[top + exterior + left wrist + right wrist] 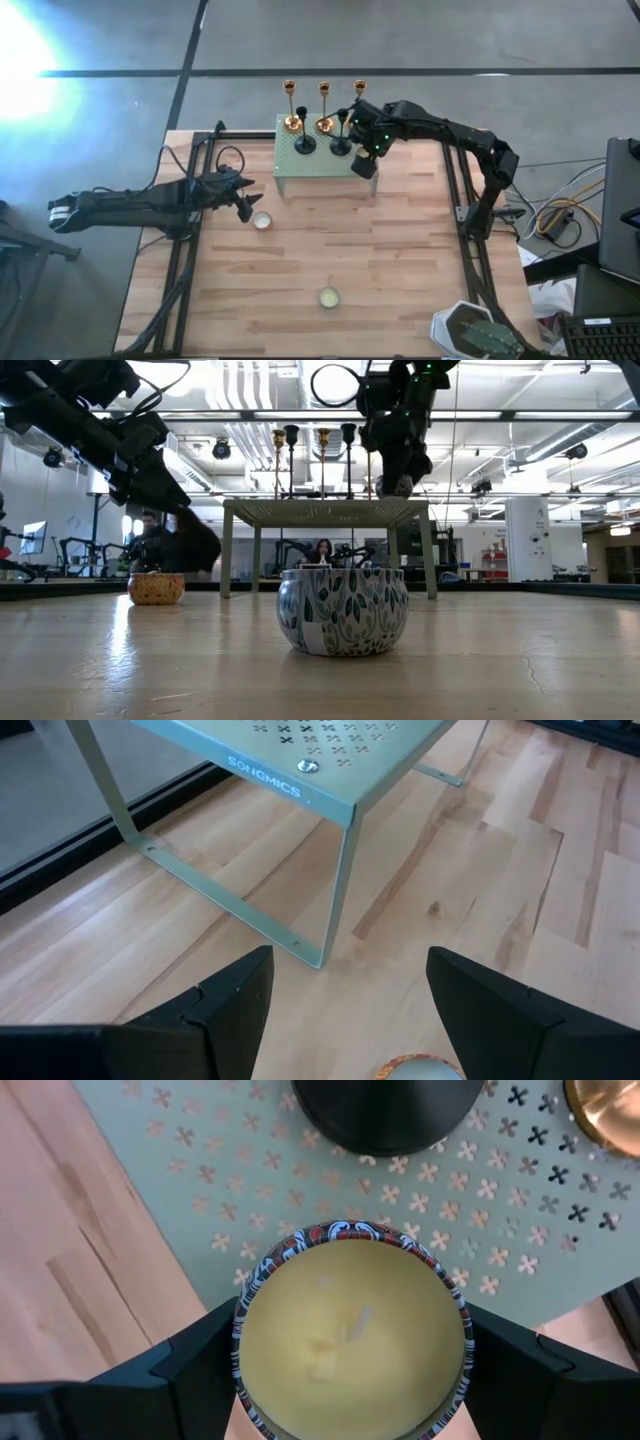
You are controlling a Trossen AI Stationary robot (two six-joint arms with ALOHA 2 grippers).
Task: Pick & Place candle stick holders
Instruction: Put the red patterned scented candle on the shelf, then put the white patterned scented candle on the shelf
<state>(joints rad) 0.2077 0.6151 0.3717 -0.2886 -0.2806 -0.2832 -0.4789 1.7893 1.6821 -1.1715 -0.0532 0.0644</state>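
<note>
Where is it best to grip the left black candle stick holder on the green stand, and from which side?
Probably grip the left black holder by its slim upright stem, coming level from the green stand's front: gold holders stand behind, another black holder beside it.

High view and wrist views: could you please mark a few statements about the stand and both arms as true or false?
1. Two matte black candle stick holders stand on the green perforated metal stand. True.
2. The right arm's jaws are empty. False: they hold a round candle tin with a patterned rim above the stand.
3. The left arm's jaws are open. True.
4. The left arm's jaws grip the stand's leg. False: they hang clear of it, beside a small candle.
</note>
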